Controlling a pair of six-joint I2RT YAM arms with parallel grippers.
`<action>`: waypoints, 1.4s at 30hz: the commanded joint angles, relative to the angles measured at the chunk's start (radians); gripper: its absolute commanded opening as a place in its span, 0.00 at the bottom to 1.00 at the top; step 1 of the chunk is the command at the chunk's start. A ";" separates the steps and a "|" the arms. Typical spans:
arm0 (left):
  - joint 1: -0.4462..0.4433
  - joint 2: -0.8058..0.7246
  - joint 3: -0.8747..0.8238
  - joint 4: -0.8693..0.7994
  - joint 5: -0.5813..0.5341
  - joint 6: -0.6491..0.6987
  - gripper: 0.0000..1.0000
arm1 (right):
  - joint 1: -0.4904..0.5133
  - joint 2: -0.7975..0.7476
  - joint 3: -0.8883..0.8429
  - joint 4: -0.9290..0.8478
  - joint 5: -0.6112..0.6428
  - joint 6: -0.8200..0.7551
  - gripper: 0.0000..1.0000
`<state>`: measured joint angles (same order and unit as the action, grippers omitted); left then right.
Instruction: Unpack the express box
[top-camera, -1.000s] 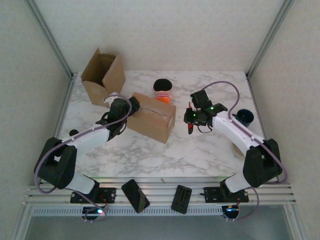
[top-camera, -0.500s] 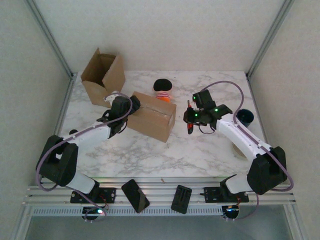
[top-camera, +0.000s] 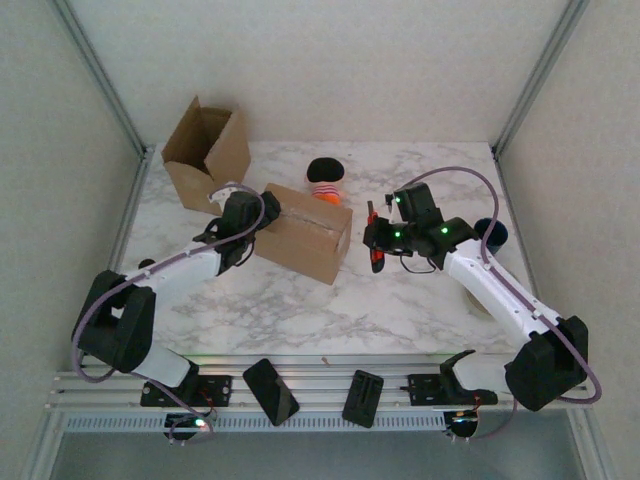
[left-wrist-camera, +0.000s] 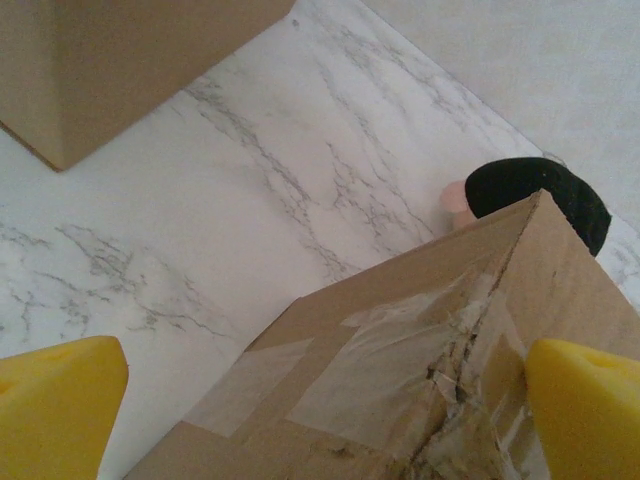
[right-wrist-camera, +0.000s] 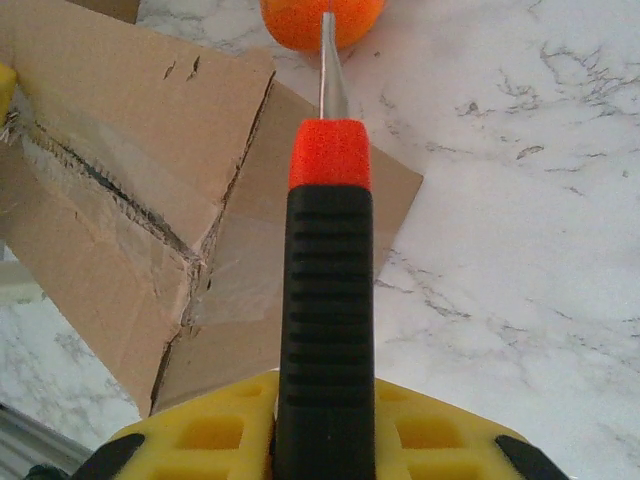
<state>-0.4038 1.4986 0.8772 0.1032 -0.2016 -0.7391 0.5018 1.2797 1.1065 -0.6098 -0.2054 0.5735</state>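
The taped brown express box (top-camera: 303, 236) lies shut in the middle of the marble table. My left gripper (top-camera: 256, 214) stands open at the box's left end; its yellow fingertips (left-wrist-camera: 57, 400) straddle the torn, taped end (left-wrist-camera: 400, 360). My right gripper (top-camera: 386, 236) hovers just right of the box, shut on a cutter (top-camera: 374, 246). From the right wrist camera, the cutter's black ribbed handle (right-wrist-camera: 325, 320), red collar (right-wrist-camera: 330, 152) and thin metal blade (right-wrist-camera: 331, 70) point past the box's corner (right-wrist-camera: 130, 190). That gripper (right-wrist-camera: 325, 440) clamps the handle between its yellow pads.
An open empty cardboard box (top-camera: 205, 150) stands at the back left. A plush toy (top-camera: 325, 180) with black top, stripes and orange base sits behind the express box. A dark blue cup (top-camera: 490, 235) stands at the right edge. Bare marble lies in front of the box.
My right arm has raised the cutter higher, still off the box's right end. The left gripper has stayed at the box's left end.
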 joint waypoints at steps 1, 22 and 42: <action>0.005 -0.011 0.010 -0.247 0.033 0.043 1.00 | 0.005 -0.024 0.009 0.015 -0.022 0.010 0.00; 0.006 -0.166 -0.055 0.033 0.100 0.025 1.00 | 0.005 -0.019 -0.006 0.028 -0.018 0.009 0.00; 0.006 -0.065 -0.091 0.132 0.094 0.031 1.00 | 0.006 0.003 -0.010 0.042 -0.026 0.008 0.00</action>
<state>-0.4038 1.4185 0.8047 0.1852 -0.1009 -0.7071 0.5018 1.2808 1.1057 -0.5877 -0.2138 0.5739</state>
